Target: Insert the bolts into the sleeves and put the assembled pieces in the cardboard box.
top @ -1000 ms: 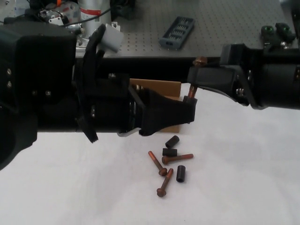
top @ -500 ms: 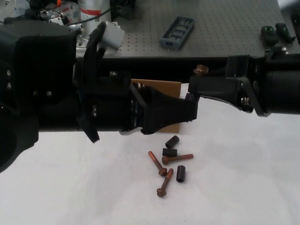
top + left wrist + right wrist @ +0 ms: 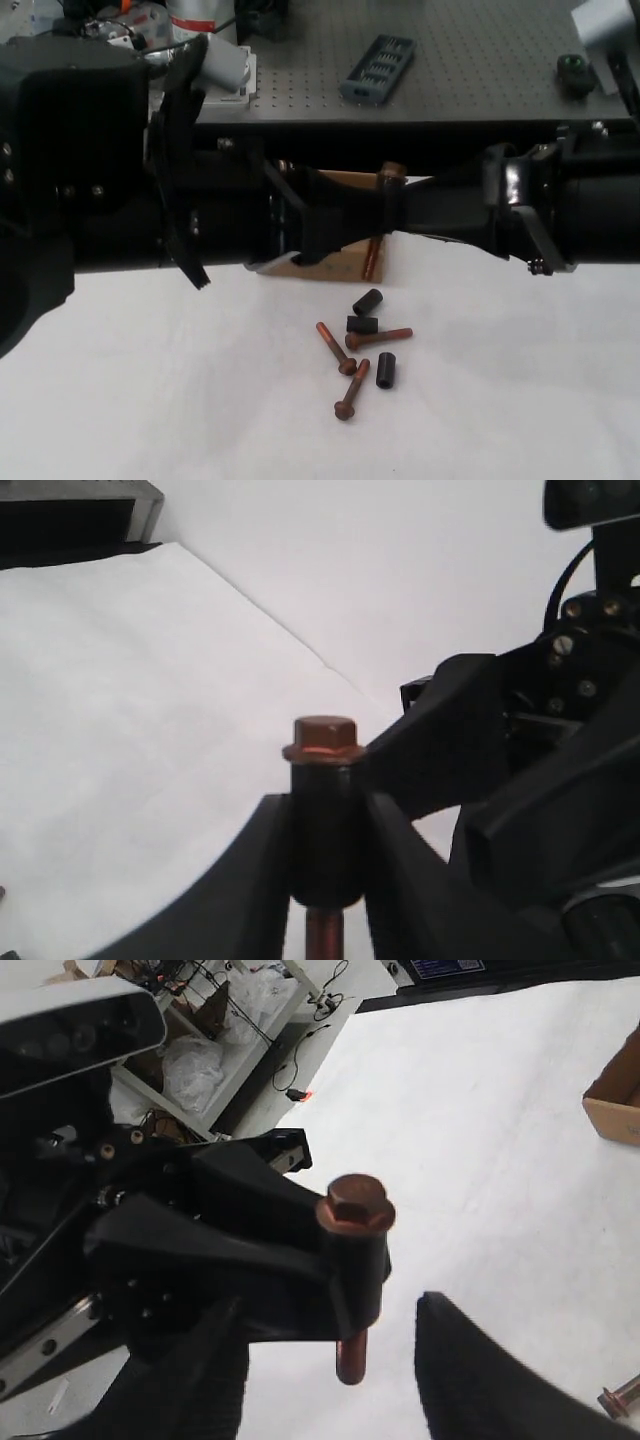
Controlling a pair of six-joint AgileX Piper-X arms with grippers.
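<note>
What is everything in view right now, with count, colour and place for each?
held bolt: 1, copper, upright through the held sleeve.
held sleeve: 1, black, in the left end effector, above the cloth.
loose bolts: 3, copper, lying mid-cloth.
loose sleeves: 3, black, among the loose bolts.
box: 1, brown cardboard, on the cloth's far side.
cloth: 1, white, under the parts.
tray: 1, blue-grey, on the bench behind.
bench: 1, grey, perforated, beyond the cloth.
left end effector: 1, black, shut on the held sleeve.
right end effector: 1, black, open, by the held bolt, not touching it.
</note>
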